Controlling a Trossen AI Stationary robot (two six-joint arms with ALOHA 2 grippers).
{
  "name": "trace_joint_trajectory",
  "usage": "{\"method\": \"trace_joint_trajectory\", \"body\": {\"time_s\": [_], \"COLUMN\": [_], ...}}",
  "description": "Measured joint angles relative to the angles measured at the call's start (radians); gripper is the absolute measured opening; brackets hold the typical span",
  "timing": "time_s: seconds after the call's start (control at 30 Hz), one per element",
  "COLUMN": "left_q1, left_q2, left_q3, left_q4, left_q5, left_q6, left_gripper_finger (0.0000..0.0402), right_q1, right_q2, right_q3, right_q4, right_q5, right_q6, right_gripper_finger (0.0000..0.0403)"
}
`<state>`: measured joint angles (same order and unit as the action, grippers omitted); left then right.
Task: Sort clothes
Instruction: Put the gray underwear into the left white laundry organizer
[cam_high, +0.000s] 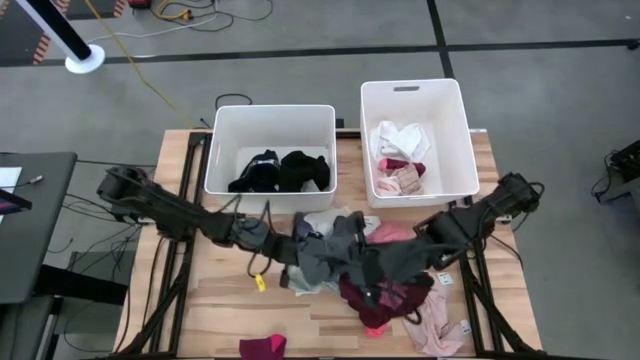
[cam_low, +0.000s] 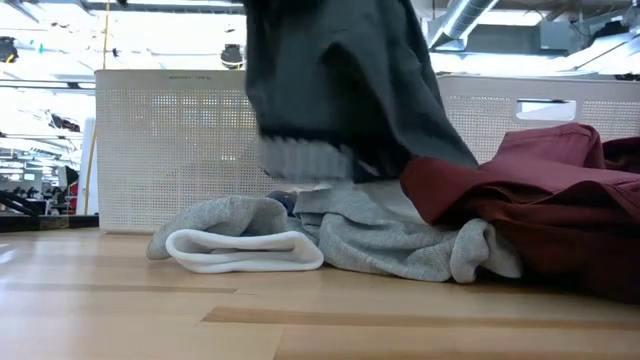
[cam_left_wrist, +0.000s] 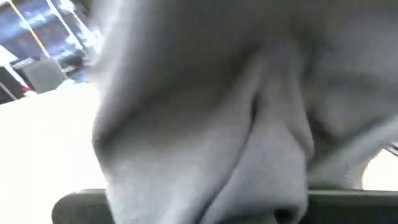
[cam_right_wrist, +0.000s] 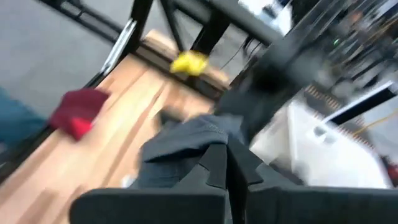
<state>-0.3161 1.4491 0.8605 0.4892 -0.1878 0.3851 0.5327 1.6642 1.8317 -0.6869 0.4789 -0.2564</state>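
Right gripper (cam_right_wrist: 227, 165) pinches shut on a dark grey knitted garment (cam_high: 400, 258), frame centre.
Left gripper's state: shut. Risk: neighbouring maroon fabric (cam_high: 385, 298) snags and lifts too.

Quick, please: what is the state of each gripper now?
Left gripper: shut, soft grey garment covers it.
Right gripper: shut on dark grey fabric garment.

Both arms stretched inward over the table middle, right gripper (cam_right_wrist: 227, 165) jaws pinched together
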Motion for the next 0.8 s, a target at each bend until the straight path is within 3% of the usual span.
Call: {"method": "trace_joint_trajectory", "body": {"time_s": [0.23, 0.37, 0.8], "left_q1": [-0.017, -0.016, 0.044], "left_q2": [-0.217, -0.304, -0.336], "left_q3": [0.090, 0.187, 0.570], "left_q4": [-0.248, -0.363, -0.767], "left_q5": [-0.071, -0.119, -0.385], "left_q6": [0.103, 0.187, 0.356], "left_gripper_finger": [0.0003, 0.0002, 0.0001], "right_q1": [0.049, 0.069, 0.084], "right_q2": [0.000, -0.001, -0.001], "right_q3": [-0.002, -0.030, -0.226], "right_q4": [-0.224, -0.264, -0.283], "right_q5": [0.001, 0.002, -0.003], "right_q6": [0.251, 0.337, 0.555], "right_gripper_finger": [0.0067, 0.0089, 0.0109]}}
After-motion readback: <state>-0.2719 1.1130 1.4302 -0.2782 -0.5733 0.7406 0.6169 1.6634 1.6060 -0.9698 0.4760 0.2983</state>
